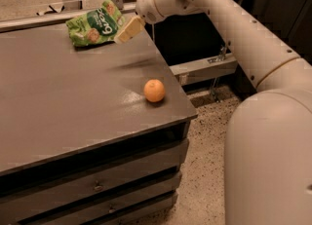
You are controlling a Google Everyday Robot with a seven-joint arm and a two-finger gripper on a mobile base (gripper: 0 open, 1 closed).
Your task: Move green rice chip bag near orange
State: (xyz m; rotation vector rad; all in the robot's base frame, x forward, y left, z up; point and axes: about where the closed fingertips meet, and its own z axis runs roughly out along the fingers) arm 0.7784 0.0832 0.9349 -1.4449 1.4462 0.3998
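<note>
From my camera view, the gripper [127,29] hangs over the far right part of the grey tabletop [63,107], at the right edge of the green rice chip bag [94,24]. It is released, but I cannot tell whether it is touching the bag. The bag lies at the far edge. The orange [154,90] sits well apart, nearer, by the right edge, with bare tabletop between them. The white arm [234,29] reaches in from the right.

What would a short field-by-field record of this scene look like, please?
surface: grey drawer cabinet top
green rice chip bag: crumpled, at the far edge of the top
orange: near the front right corner, well apart from the bag
claw: over the top, at the bag's right edge; contact unclear
task status: bag not yet near the orange
</note>
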